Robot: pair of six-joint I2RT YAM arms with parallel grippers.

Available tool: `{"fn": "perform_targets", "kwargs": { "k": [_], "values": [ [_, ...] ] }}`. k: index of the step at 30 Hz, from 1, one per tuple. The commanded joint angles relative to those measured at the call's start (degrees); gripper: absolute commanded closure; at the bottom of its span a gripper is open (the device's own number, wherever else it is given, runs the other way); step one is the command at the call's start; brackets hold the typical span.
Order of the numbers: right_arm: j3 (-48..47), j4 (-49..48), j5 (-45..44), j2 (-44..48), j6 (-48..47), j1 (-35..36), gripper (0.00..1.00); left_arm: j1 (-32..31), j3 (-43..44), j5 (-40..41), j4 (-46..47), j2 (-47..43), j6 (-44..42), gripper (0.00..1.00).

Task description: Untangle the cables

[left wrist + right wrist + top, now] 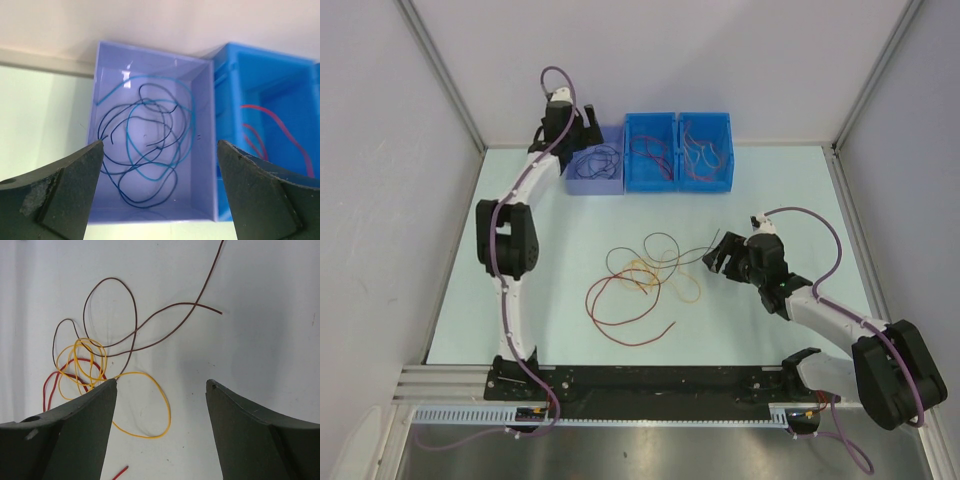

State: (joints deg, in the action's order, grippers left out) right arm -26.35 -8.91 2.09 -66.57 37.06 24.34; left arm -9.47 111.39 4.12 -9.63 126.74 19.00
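Left fingers (pixel 65 190) and right fingers (pixel 75 430) are both wide open and empty, but the right could easily pinch yellow cable (pixel 168 412) and brown cable (pixel 135 315) together, dragging both.

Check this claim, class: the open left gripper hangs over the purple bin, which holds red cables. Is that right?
Wrong colour. In the left wrist view, the purple bin under the open left gripper holds blue and dark cables; the red cables lie in the blue bin beside it.

Three bins: one lavender bin (pixel 592 187), two blue bins (pixel 650 184). Loose cables (pixel 642 275) on the counter (pixel 520 320): at least three, in red, yellow and brown.
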Motion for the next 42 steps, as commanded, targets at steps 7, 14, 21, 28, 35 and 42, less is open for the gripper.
{"fn": "perform_targets", "kwargs": {
  "k": [7,14,21,28,35,42],
  "values": [
    [-0.02,-2.61,0.46,-0.23,0.12,-0.43,0.24,-2.91,-11.96,-2.53,2.94,-22.64,-1.25,0.0],
    [-0.11,-2.52,0.81,-0.14,0.12,-0.69,0.24,-4.67,-38.12,-1.39,5.05,-38.83,3.66,0.02],
    [-0.19,-3.04,2.65,-0.76,0.12,-1.31,0.23,-14.4,-59.79,4.05,4.27,-53.25,5.25,0.05],
    [-0.19,-2.35,2.57,-0.5,0.47,-1.49,0.23,-22.87,-71.13,12.31,-4.69,-65.11,11.22,0.06],
    [-0.19,-2.25,2.66,-0.49,0.56,-1.57,0.23,-24.45,-80.71,13.37,-13.13,-76.89,19.3,0.11],
    [-0.11,-2.34,3.1,-0.67,0.73,-1.93,0.23,-25.06,-84.41,12.58,-17.7,-81.47,24.23,0.15]
  ]
}}
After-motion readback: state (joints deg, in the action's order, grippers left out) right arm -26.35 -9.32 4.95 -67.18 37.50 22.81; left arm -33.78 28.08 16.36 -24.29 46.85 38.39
